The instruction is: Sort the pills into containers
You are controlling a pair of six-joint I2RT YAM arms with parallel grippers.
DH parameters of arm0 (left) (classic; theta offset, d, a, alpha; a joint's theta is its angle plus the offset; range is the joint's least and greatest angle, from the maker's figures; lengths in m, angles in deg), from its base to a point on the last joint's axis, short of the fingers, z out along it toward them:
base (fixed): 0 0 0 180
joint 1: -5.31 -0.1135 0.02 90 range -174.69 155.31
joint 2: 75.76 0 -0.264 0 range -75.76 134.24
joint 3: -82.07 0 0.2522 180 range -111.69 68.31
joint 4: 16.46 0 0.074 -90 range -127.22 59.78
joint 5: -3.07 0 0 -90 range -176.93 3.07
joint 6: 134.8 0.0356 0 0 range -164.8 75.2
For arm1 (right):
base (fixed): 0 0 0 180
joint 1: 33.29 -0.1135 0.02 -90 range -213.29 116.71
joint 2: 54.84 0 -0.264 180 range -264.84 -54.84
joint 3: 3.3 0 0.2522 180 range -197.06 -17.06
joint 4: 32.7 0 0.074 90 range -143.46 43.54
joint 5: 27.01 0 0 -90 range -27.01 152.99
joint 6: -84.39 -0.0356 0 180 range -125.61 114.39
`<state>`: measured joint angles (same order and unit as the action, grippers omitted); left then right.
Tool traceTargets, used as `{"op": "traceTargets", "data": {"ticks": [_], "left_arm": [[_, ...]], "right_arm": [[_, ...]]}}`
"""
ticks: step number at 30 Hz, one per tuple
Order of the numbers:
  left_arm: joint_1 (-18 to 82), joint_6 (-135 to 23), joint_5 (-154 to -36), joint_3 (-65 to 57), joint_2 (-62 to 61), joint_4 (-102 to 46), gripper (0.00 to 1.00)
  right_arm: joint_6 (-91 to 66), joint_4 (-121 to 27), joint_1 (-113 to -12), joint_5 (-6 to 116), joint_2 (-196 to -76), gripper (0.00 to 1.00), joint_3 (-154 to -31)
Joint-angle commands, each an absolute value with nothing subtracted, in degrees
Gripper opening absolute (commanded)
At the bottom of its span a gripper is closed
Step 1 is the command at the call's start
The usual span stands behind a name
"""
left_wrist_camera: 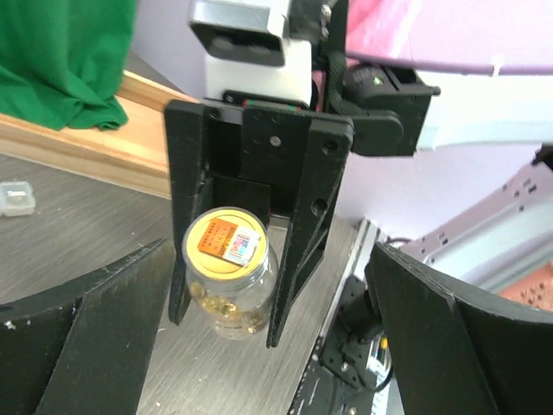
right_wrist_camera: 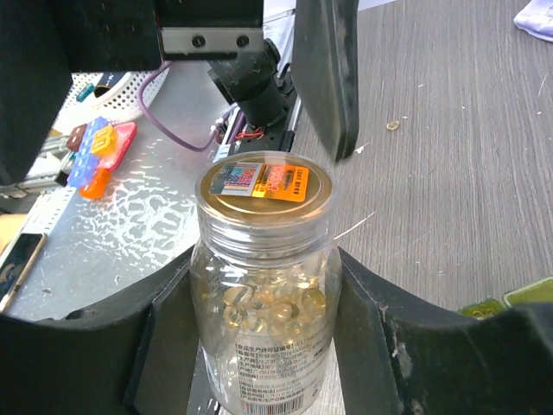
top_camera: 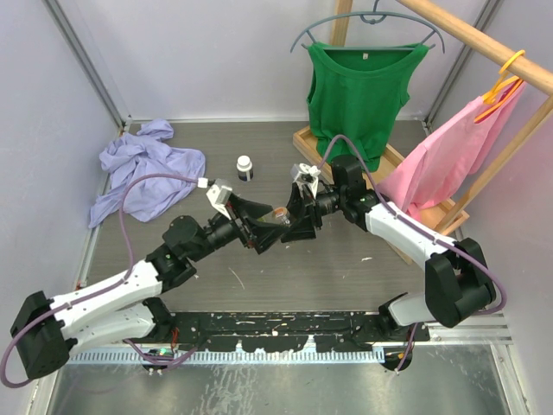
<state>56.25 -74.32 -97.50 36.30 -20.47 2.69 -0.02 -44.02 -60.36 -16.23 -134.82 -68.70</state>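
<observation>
My right gripper (top_camera: 294, 216) (right_wrist_camera: 263, 285) is shut on a clear pill bottle (right_wrist_camera: 263, 294) of yellow capsules with a gold lid (right_wrist_camera: 263, 186), and holds it above the table. The bottle also shows in the top view (top_camera: 280, 213) and the left wrist view (left_wrist_camera: 226, 277). My left gripper (top_camera: 259, 229) (left_wrist_camera: 270, 251) is open and empty, its jaws wide apart, facing the lid a short way off. The clear container (left_wrist_camera: 15, 197) lies on the table near the wooden base. The olive green container (right_wrist_camera: 518, 296) shows at the lower right edge of the right wrist view.
A dark bottle with a white cap (top_camera: 245, 167) stands behind the grippers. A purple cloth (top_camera: 143, 169) lies at back left. A wooden rack (top_camera: 346, 147) holds a green top (top_camera: 359, 95) and a pink top (top_camera: 449, 160). A loose pill (right_wrist_camera: 392, 125) lies on the table.
</observation>
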Motion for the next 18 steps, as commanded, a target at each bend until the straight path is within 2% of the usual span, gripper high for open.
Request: {"op": "traceTargets", "data": {"ticks": [1, 10, 15, 18], "left_arm": [[56.21, -82.70, -86.79, 34.22, -27.03, -4.39, 0.98], [57.89, -90.06, -73.52, 26.68, -31.20, -25.46, 1.00], [62.51, -91.37, -64.51, 17.71, -25.16, -36.36, 0.88], [64.17, -93.37, -60.44, 12.97, -20.66, -42.69, 0.88]], "right_arm": [[4.03, -46.11, -60.55, -14.69, -132.74, 0.01, -71.75], [6.99, -48.92, -60.58, -8.23, -132.71, 0.01, -72.17], [7.07, -49.21, -60.53, -6.88, -133.04, 0.01, -72.19], [7.14, -49.38, -60.54, -6.50, -133.15, 0.01, -72.32]]}}
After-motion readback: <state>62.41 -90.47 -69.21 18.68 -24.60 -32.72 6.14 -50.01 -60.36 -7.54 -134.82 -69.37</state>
